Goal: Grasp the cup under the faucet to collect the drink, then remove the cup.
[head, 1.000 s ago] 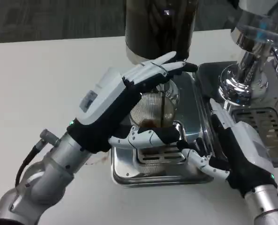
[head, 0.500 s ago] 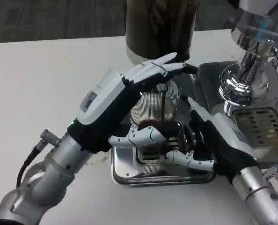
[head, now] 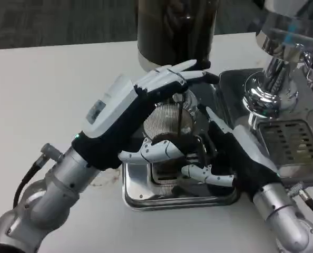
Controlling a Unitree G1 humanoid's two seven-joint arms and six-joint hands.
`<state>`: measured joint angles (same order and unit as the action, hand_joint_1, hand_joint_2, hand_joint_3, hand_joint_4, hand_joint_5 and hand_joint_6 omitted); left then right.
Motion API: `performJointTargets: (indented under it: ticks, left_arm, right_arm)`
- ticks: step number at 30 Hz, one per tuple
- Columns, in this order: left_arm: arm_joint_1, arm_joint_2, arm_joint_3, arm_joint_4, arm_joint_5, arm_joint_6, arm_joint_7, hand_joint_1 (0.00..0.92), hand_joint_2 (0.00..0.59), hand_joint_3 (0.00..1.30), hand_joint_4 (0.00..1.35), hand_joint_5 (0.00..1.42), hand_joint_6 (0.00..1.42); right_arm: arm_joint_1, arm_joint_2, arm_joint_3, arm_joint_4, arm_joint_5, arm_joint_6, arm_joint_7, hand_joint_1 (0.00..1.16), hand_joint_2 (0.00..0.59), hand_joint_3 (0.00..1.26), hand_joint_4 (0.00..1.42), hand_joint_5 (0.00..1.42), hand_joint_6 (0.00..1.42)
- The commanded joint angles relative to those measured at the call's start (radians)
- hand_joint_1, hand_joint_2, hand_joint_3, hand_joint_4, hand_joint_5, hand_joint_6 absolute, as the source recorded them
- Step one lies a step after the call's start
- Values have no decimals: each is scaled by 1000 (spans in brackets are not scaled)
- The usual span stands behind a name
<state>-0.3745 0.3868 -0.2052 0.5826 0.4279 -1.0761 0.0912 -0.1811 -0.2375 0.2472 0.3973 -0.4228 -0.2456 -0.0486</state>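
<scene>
White tabletop (head: pixel 51 79) all around, and at the back a tall dark cylindrical drink dispenser (head: pixel 175 29) stands right above the action. Off to the right a second drink dispenser on a shiny chrome stand with a slotted metal grate (head: pixel 291 141) sits just beside the polished steel drip tray (head: pixel 146 192), crowding the right side of the working space.

On that drip tray stands the ribbed clear glass cup (head: pixel 169 124), directly beneath the dispenser's faucet. A thin dark stream of drink (head: pixel 178 118) runs straight down into it, and a little brown liquid shows at the bottom of the cup; how full it is cannot be told through the ribbing and the fingers.

The left robot hand (head: pixel 146 113) reaches in from the lower left, its white back arched over the cup's left side. Its upper fingers (head: pixel 185 76) lie stretched out above the cup's rim near the faucet, while the thumb crosses the view of the cup; the hand is up at the faucet, not holding the cup.

The right robot hand (head: pixel 227 155) comes in from the lower right, fingers apart, one white finger pointing up beside the cup's right wall and another lying across the tray in front. Whether it touches the glass cannot be told.
</scene>
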Motion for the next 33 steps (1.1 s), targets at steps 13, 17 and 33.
performJointTargets:
  ticks: [13, 17, 33]
  left_arm:
    - [12, 9, -16, -6, 24, 6, -24, 0, 169, 312, 158, 323, 188]
    - [13, 9, -9, -13, 23, 10, -18, 0, 172, 312, 158, 322, 188]
    - [39, 20, 123, -111, 14, 57, 63, 0, 174, 240, 94, 246, 143]
  right_arm:
    - [-45, 50, 10, 102, 39, -95, -10, 628, 177, 0, 0, 0, 20]
    - [-45, 48, 9, 105, 38, -96, -13, 628, 177, 0, 0, 0, 26]
    - [-17, 40, -2, 80, 44, -99, -19, 619, 185, 0, 0, 0, 32]
